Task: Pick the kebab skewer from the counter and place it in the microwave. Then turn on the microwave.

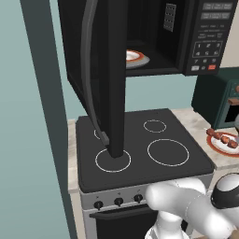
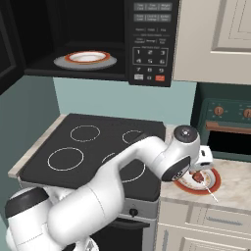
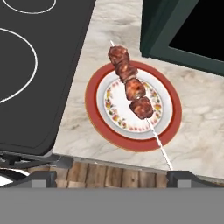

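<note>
Pincer (image 3: pixel 112 177) spread wide, nothing in it, hovering above the plate (image 3: pixel 94 105) with both tips just showing at the bottom of the hand view. Kebab skewer (image 3: pixel 130 83) lies diagonally across that red-rimmed plate: four meat chunks over the plate's upper half, bare stick running off past the near rim towards the surface (image 3: pixel 197 131) edge.

Step in hand: approach for the pick, no contact yet. My read: next move is a straight descent with the jaws set across the stick or a middle chunk, not along it. The skewer sits at an angle in the hand view, so some wrist roll is probably needed first.

Edges and room:
- Surface front edge is right below the plate in the hand view; little margin on that side.
- Stovetop (image 3: pixel 39 74) borders the plate on one side, near but apart.
- Green toaster oven (image 3: pixel 175 39) stands close behind the plate, near the far tip of the stick; watch it on the lift.
- Microwave (image 2: pixel 149 44) hangs above the stovetop, door (image 1: pixel 105 70) swung wide open, and a second plate (image 2: pixel 87 58) already inside. Cavity looks free to receive.
- Open door juts out over the stove in the left base view, so carry the skewer in from the keypad side.
</note>
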Motion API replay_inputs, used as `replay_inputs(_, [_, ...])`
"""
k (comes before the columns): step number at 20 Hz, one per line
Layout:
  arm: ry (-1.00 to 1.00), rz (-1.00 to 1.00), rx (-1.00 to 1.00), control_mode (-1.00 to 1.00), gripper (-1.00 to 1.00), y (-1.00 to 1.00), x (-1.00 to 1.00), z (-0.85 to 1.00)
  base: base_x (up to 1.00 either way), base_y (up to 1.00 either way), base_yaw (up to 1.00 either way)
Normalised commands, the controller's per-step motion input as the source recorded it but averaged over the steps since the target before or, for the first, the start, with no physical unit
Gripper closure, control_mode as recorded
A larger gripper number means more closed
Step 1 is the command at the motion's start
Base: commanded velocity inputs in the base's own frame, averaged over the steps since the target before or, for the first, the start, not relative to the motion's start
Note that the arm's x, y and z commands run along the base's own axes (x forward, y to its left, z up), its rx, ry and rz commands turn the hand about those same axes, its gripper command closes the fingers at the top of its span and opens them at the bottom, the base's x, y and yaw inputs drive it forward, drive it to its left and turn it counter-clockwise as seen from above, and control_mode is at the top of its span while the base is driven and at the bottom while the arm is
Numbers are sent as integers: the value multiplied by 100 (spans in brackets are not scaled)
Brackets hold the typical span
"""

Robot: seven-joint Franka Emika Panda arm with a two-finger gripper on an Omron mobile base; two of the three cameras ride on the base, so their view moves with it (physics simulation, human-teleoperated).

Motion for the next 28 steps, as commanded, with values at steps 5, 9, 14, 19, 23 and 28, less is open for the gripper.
replay_inputs(5, [2,0,0,-100,-100,-20,20,-16,0,0,0])
replay_inputs(9, [0,1,0,-100,-100,-18,17,-15,0,0,0])
replay_inputs(14, [0,0,0,-100,-100,-14,15,-17,0,0,0])
replay_inputs(19, [0,0,0,-100,-100,-11,20,-20,0,0,0])
replay_inputs(23, [0,0,0,-100,-100,-12,21,-19,0,0,0])
replay_inputs(28, [0,0,0,-100,-100,-12,20,-20,0,0,0])
